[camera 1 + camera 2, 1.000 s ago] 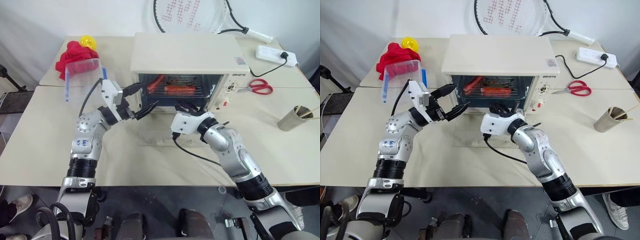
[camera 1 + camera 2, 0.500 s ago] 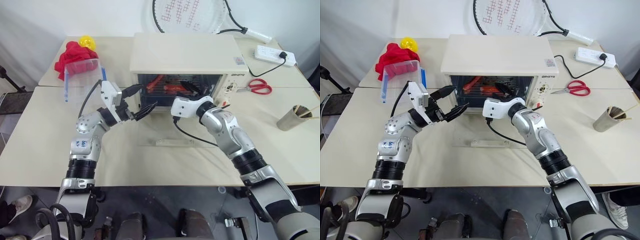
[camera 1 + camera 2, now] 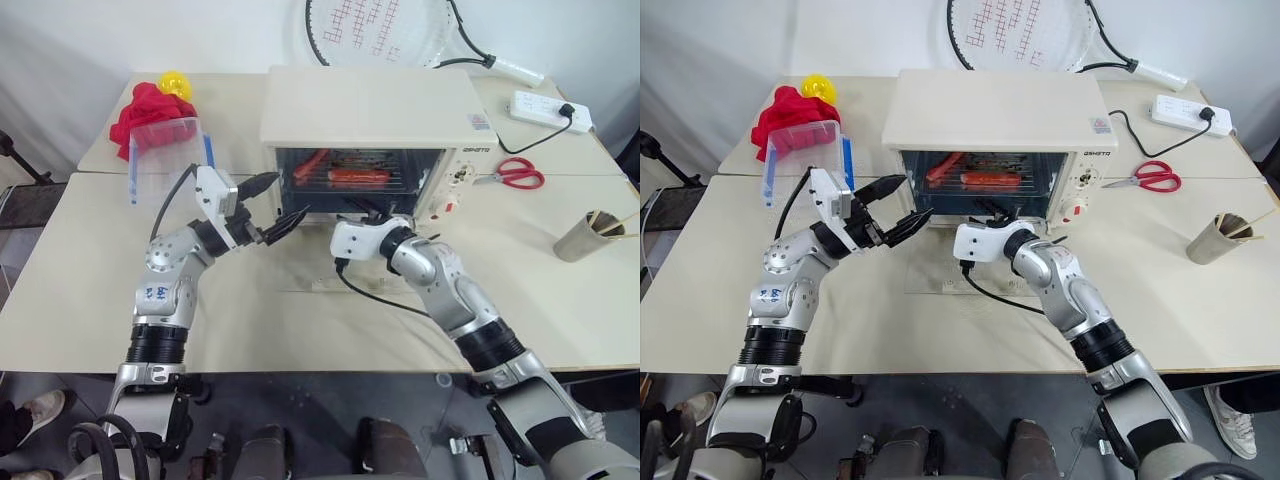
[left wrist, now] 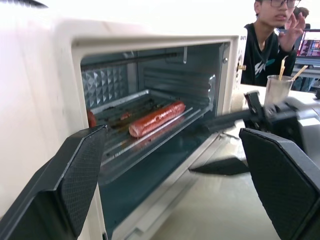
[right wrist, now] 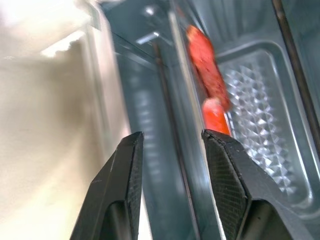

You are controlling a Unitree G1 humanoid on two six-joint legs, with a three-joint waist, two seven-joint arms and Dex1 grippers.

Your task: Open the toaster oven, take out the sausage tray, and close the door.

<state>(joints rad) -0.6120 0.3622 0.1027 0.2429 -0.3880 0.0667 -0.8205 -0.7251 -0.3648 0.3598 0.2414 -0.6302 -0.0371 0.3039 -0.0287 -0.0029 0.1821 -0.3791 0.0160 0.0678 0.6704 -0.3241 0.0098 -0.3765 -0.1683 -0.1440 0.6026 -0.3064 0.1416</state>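
Cream oven [image 3: 370, 105] stood with its door [image 3: 330, 262] down, both grippers (left [image 3: 277, 205] spread, right [image 3: 382, 212] parted) before the sausage tray [image 3: 350, 180], scissors [image 3: 518, 173] beside.

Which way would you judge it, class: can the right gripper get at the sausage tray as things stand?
Probably yes. The door lies folded down flat, the right gripper sits at the oven mouth, open, and nothing stands between it and the sausage tray.
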